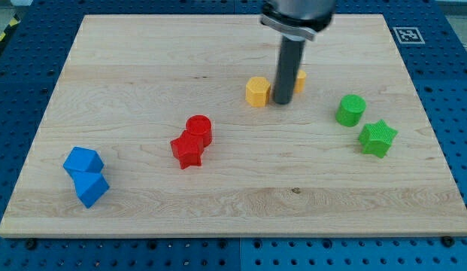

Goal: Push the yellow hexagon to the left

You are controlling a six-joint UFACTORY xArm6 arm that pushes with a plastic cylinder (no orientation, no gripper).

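Note:
The yellow hexagon (257, 91) lies on the wooden board (233, 188) a little above the middle. My tip (283, 102) stands just to its right, close to or touching its right side. A second yellow block (300, 80) sits behind the rod to the right, mostly hidden by it; its shape cannot be made out.
A red cylinder (199, 129) and a red star (187, 150) sit together left of centre. A green cylinder (351, 110) and a green star (377, 138) are at the view's right. Two blue blocks (83, 161) (91, 188) sit at the lower left.

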